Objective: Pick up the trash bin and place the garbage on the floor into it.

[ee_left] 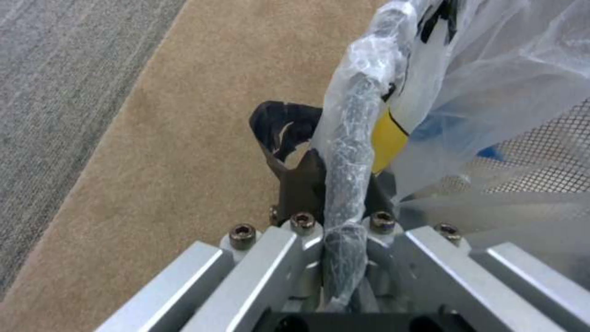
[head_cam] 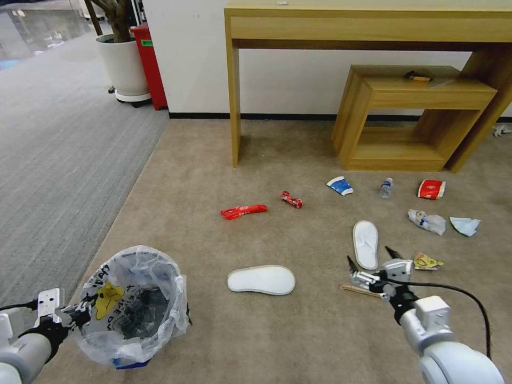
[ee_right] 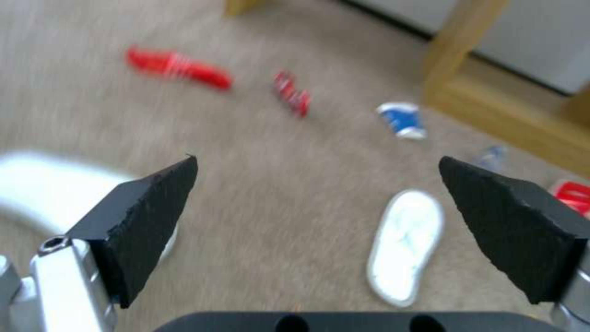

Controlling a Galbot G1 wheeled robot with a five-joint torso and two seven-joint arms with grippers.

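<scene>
The left gripper (head_cam: 80, 316) is clamped on the rim of the trash bin (head_cam: 133, 304), at the robot's lower left. In the left wrist view the fingers (ee_left: 301, 184) pinch the bag-wrapped rim (ee_left: 350, 152); mesh wall and a blue patch show through the plastic. The bin sits over the beige carpet (head_cam: 202, 336), close to the seam with the grey ribbed carpet (head_cam: 58, 160). Whether its base touches the floor I cannot tell.

The right gripper (head_cam: 373, 261) hangs low at the right, jaws spread wide with nothing between them. A wooden stick (head_cam: 357, 289) lies on the carpet directly under it. One white slipper (head_cam: 366, 244) lies just beyond its fingertips; the other slipper (head_cam: 261, 280) lies to its left, between gripper and bin.

Litter on the carpet, farther out:
- long red wrapper (head_cam: 244, 211) and short red wrapper (head_cam: 291, 199), mid-floor
- blue-white paper cup (head_cam: 340, 185), on its side
- small clear bottle (head_cam: 386, 188)
- red-white carton (head_cam: 431, 189)
- crumpled white wrapper (head_cam: 427, 221)
- pale blue mask (head_cam: 464, 225)
- yellow crumpled wrapper (head_cam: 426, 261), just right of the right gripper

Backdrop: wooden desk (head_cam: 368, 26) against the wall, a low wooden shelf (head_cam: 416, 101) beneath it with a small dark-and-orange object on top. White plant pot (head_cam: 122, 66) and red box (head_cam: 149, 64) stand at far left.
</scene>
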